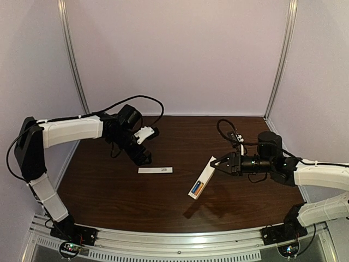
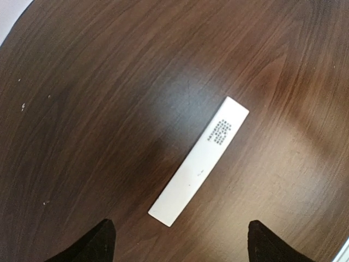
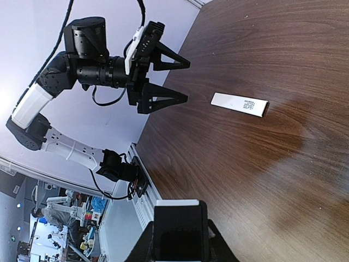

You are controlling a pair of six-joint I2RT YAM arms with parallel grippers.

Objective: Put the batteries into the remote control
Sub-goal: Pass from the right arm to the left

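Right tool (image 1: 214, 165) grips remote (image 1: 203, 177), batteries (image 1: 197, 189) apparently seated; left tool (image 1: 145, 159), open, hovers above cover (image 1: 155, 170). Advisable: hold remote steady so neither battery slips.

My end effector (image 2: 182, 243): spread wide, 2 dark fingertips (image 2: 101, 243) showing at the bottom edge, well apart, touching nothing.
White cover strip (image 2: 199, 169): 1 piece, flat on my table (image 2: 92, 109), lying diagonally, its near end above the gap between my fingertips.
Dotted patch (image 2: 219, 132): near the strip's far end.
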